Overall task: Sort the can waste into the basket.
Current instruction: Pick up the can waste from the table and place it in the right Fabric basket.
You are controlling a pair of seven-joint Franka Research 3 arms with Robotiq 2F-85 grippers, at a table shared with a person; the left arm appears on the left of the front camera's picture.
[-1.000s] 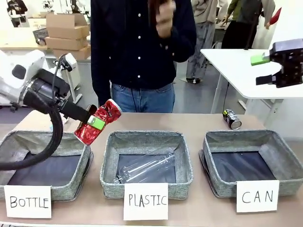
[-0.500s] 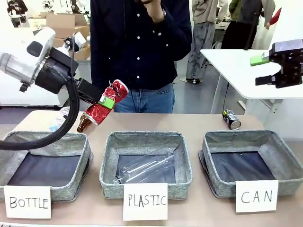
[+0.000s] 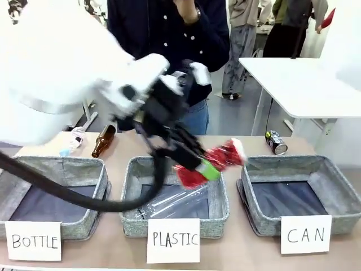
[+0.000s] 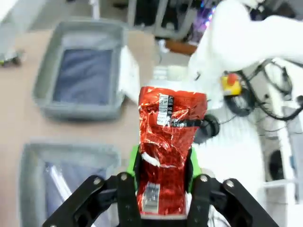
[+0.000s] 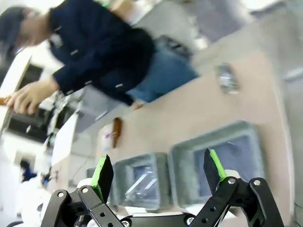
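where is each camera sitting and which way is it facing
Front: robot's side, looking across the table at the person; left arm carries the red can over the PLASTIC basket.
Left wrist: looks down along the left gripper clamped on the can.
Right wrist: high, over the table, open right gripper at bottom.
All show the CAN basket.

Three cams: one fixed front, two on wrists.
Front cam looks across table [image 3: 237, 144] at person [image 3: 169, 34], baskets nearest. Left wrist cam looks down close on CAN basket [image 4: 83, 78]. Right wrist cam high, tilted; shares that basket [image 5: 222, 158] w/ front [image 3: 302, 192].
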